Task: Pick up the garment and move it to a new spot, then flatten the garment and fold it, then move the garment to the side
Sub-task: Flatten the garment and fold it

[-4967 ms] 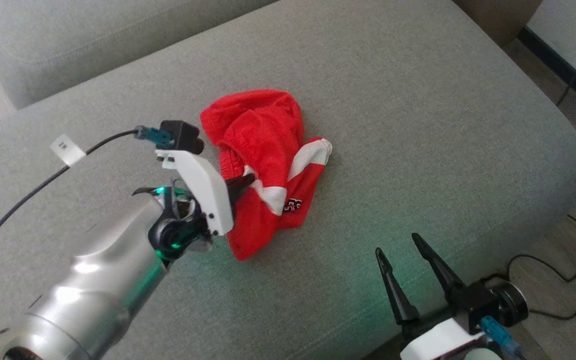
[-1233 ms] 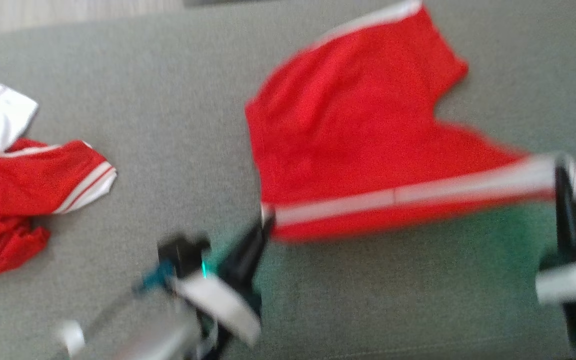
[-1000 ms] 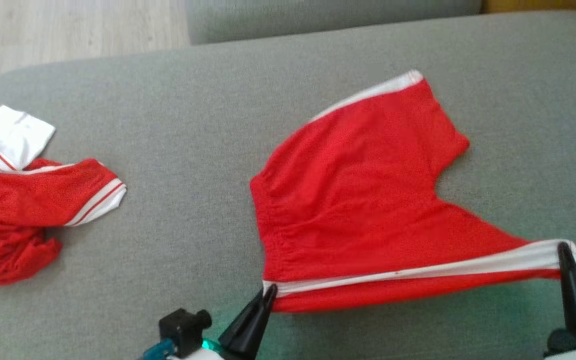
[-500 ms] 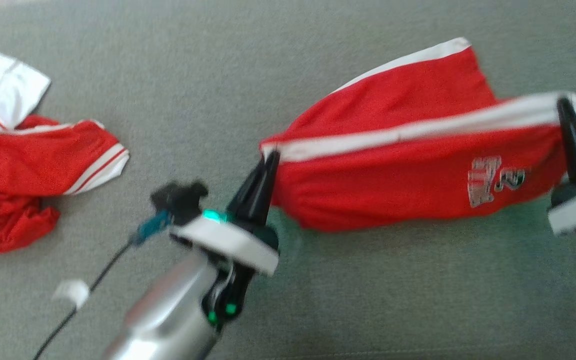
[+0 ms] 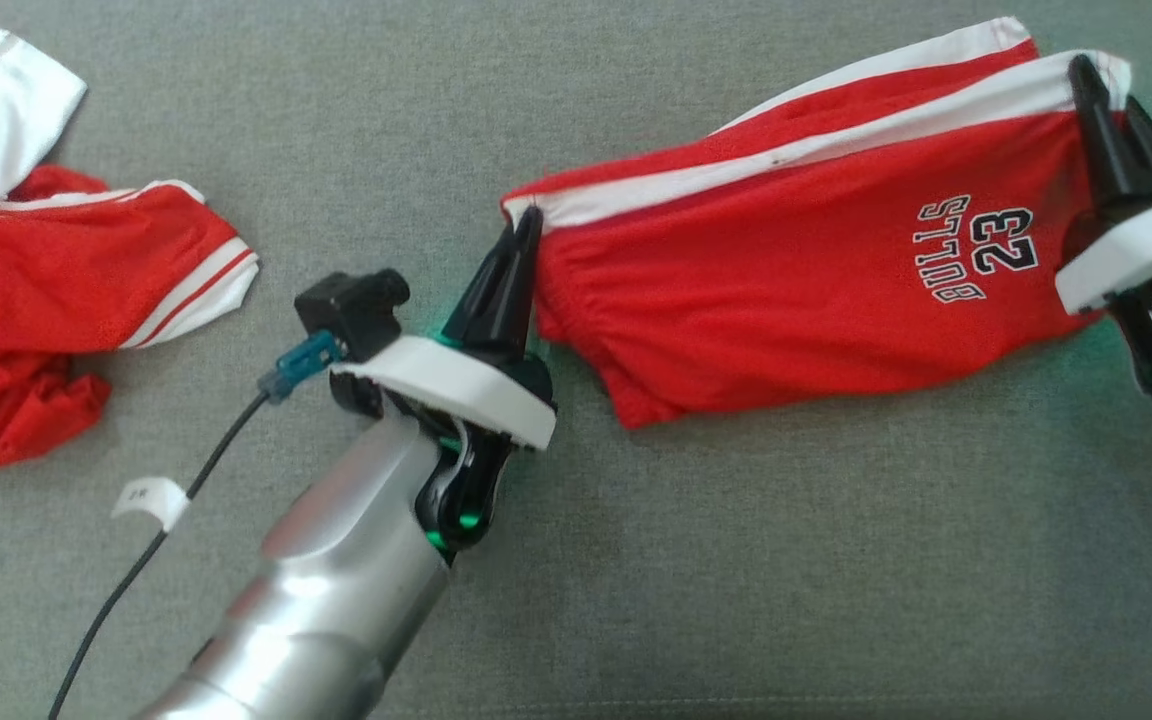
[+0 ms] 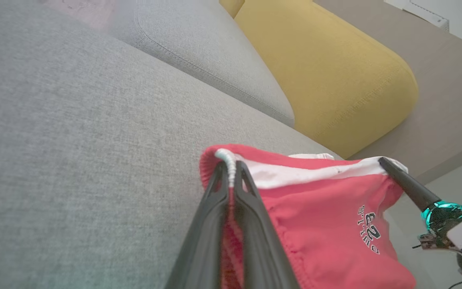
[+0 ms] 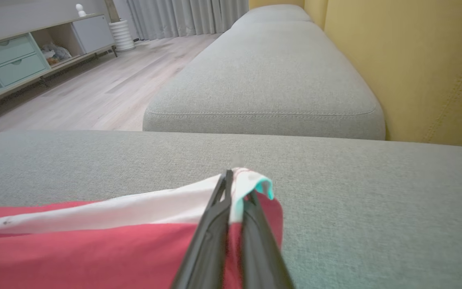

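1. At the far left of the grey cushion [image 5: 736, 560] lies a second red-and-white garment [image 5: 56, 270], crumpled and well apart from the work.
2. The left fingers [image 5: 516, 265] are clenched on the waistband corner of the red shorts [image 5: 766, 270], just where the white side stripe [image 5: 786, 150] begins. The left wrist view shows the cloth pinched between them.
3. The shorts lie in the right half of the cushion. Their long axis runs left to right along that stripe, strung between the two arms. The cloth looks doubled over, with the number print [image 5: 981, 250] facing up and the near edge resting on the cushion. A second white stripe lies just beyond the held one.
4. The right fingers [image 5: 1096, 120] are clenched on the other end of the same stripe, at the leg hem.
5. This looks like the folding step. Each arm holds its own end, so neither is nearer. The coming move likely depends on keeping the held stripe taut and level, so it comes down in line with the stripe just beyond.
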### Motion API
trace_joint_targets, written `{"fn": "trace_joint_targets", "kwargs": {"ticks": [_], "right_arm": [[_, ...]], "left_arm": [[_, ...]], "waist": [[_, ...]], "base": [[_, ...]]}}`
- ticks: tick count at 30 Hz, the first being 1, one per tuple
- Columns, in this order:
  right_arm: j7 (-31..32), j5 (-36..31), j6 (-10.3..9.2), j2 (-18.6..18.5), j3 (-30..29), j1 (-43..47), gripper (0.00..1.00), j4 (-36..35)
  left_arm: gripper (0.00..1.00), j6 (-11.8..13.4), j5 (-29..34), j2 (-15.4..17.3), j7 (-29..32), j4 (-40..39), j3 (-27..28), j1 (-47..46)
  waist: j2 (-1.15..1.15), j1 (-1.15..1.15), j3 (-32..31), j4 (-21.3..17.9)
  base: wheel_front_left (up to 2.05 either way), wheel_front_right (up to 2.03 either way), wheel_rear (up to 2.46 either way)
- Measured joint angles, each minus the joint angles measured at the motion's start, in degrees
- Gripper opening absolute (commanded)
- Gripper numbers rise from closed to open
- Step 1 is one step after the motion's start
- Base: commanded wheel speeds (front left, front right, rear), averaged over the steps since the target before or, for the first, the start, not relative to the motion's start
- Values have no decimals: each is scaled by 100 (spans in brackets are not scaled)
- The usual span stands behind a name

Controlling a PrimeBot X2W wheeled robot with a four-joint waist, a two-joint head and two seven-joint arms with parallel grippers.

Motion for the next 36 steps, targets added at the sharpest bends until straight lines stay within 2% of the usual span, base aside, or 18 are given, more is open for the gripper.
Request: {"fn": "trace_joint_targets", "kwargs": {"ticks": [1,2,3,4,5,6,10,13,16,17,18,19,24,29,30,31,36], "right_arm": [[-63,75,0,4,108,-104,4,136],[-121,180,0,15,214,-198,25,248],[-176,285,0,23,321,-283,69,349],[-231,376,0,26,423,-357,100,438],[-282,465,0,30,513,-422,100,534],[-321,537,0,30,609,-476,100,623],[-431,793,0,22,969,-525,100,804],[-461,1058,0,-37,1220,-497,100,826],[-464,1266,0,-203,1419,-431,100,890],[-453,1406,0,-289,1518,-352,100,1000],[-446,1457,0,-315,1575,-301,100,1077],[-446,1457,0,-315,1575,-301,100,1077],[-236,1738,0,-345,1705,-77,100,1572],[-38,1993,0,-337,1748,18,100,2072],[16,2092,0,-327,1753,48,44,2090],[31,2216,0,-324,1753,77,2,2067],[10,2502,0,-313,1922,183,0,1890]], "left_arm": [[0,-24,-7,-20,-38,30,2,-53],[4,-30,-41,-37,-42,54,7,-104],[27,-35,-80,-49,-44,70,9,-146],[43,-75,-116,-55,-58,86,4,-196],[81,-75,-124,-60,-90,109,1,-245],[100,-79,-124,-74,-94,152,4,-291],[100,-81,-105,-97,-113,342,16,-334],[100,-66,132,-112,-120,422,103,-237],[100,243,780,-74,-120,234,430,91],[100,530,1376,-42,-119,-91,672,436],[100,655,1668,-41,-120,-305,799,635],[100,655,1668,-41,-120,-305,799,635],[100,984,2483,-73,-120,-1305,1334,1709],[100,1078,3023,-81,-120,-2046,1482,2370],[100,1035,3027,-82,-120,-2152,1501,2442],[100,1029,3028,-85,-120,-2259,1528,2504],[100,1037,3249,-88,-120,-2622,1780,2704]], "waist": [[0,0,28,9],[0,0,54,15],[0,0,79,20],[0,0,100,24],[0,0,115,30],[0,1,120,35],[0,0,55,26],[0,0,-56,6],[0,-1,-199,-18],[0,-1,-302,-25],[0,-1,-353,-20],[0,-1,-353,-20],[0,-1,-520,167],[0,-1,-592,522],[0,-1,-605,595],[0,-1,-623,662],[0,-1,-823,783]], "base": [[0,0,0],[0,0,0],[0,0,0],[0,0,0],[0,0,0],[0,0,0],[0,0,0],[0,0,0],[0,0,0],[0,0,0],[0,0,0],[0,0,0],[0,0,0],[0,0,0],[0,0,0],[0,0,0],[0,0,0]]}}
